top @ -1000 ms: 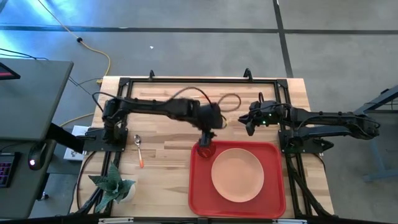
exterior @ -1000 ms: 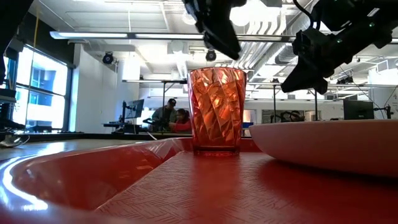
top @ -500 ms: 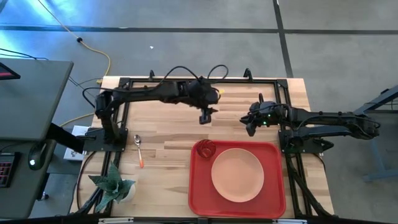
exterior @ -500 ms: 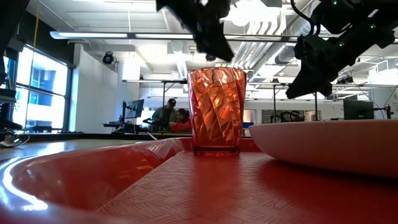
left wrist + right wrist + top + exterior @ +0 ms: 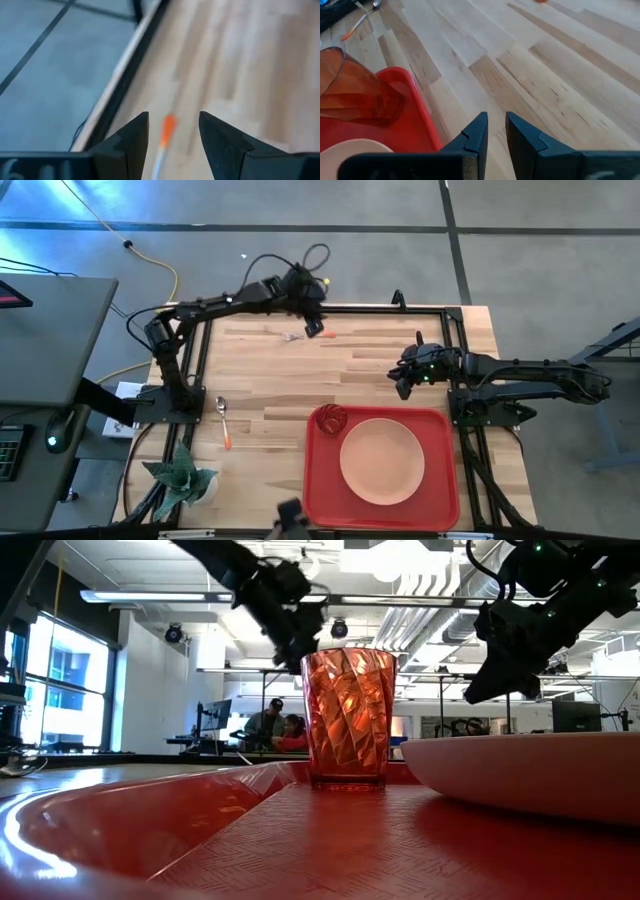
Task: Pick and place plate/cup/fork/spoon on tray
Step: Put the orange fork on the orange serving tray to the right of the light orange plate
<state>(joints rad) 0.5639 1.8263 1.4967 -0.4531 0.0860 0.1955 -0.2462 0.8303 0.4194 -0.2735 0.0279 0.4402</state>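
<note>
Centrally, toward six o'clock in the overhead view, the red tray (image 5: 318,490) is seen lying flat on the wooden table (image 5: 270,395). The peach-pink plate (image 5: 381,460) is set in the middle of it, and the orange-red cup (image 5: 331,419) is stood upright in the tray's corner at about ten o'clock from the plate, just beside its rim. From table height, the cup (image 5: 348,718) is shown standing on the tray's textured floor, with the plate's edge at three o'clock of it.

Off the tray, the spoon (image 5: 224,418) is laid on the bare wood at nine o'clock from the cup, well apart from it. The fork (image 5: 301,336) is laid near the table's far edge, at about eleven o'clock from the cup.

High above the fork the left gripper (image 5: 314,327) is moving, its jaws apart and nothing between them; the fork's orange handle (image 5: 166,131) is framed between its dark fingers (image 5: 131,141) in the wrist view.

At two o'clock from the cup, the right gripper (image 5: 401,383) is parked over bare wood beside the tray, its jaws nearly together with only a narrow gap, nothing clasped.
</note>
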